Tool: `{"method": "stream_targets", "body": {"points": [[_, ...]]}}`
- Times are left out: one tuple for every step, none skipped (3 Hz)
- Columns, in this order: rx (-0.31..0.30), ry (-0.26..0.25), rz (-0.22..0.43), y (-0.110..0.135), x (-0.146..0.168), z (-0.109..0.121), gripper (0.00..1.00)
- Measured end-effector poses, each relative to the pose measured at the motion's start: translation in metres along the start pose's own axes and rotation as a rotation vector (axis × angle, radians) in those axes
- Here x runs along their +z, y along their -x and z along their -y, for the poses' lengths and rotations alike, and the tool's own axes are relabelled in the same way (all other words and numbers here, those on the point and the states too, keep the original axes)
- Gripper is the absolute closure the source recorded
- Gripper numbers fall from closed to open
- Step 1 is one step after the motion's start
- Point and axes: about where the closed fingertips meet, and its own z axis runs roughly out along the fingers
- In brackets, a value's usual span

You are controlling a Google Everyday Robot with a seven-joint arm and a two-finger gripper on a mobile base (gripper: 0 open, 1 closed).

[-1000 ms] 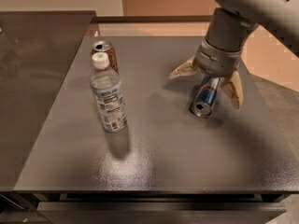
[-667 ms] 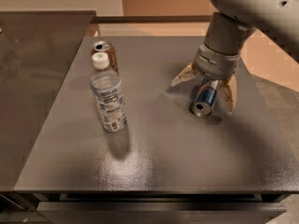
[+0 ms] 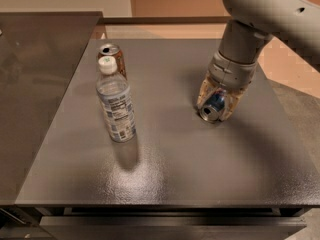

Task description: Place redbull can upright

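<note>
The redbull can (image 3: 214,105) lies tilted on its side on the dark grey table (image 3: 175,179), right of centre, with its silver top facing the front. My gripper (image 3: 216,110) comes down from the grey arm at the upper right. Its two pale fingers (image 3: 203,93) are closing in on both sides of the can, which still rests low at the table surface.
A clear water bottle (image 3: 116,106) with a white cap stands upright at the left of the table. A brown can (image 3: 111,56) stands upright just behind it. A second dark tabletop (image 3: 35,84) adjoins on the left. The table's right edge is near the arm.
The gripper's fingers were spread wide over the can and are now closing in on its sides. The gripper has come lower. The bottle and brown can have not moved.
</note>
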Motion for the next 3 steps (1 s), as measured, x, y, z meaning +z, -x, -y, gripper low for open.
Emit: {"method": "stream_targets", "body": {"points": [[0.03,-0.012,-0.007,0.0,-0.006,-0.001,0.84],[0.118,-0.072,0.012,0.001,-0.025,0.005,1.0],[0.235,-0.15,0.056,0.004,-0.048,0.017,1.0]]}}
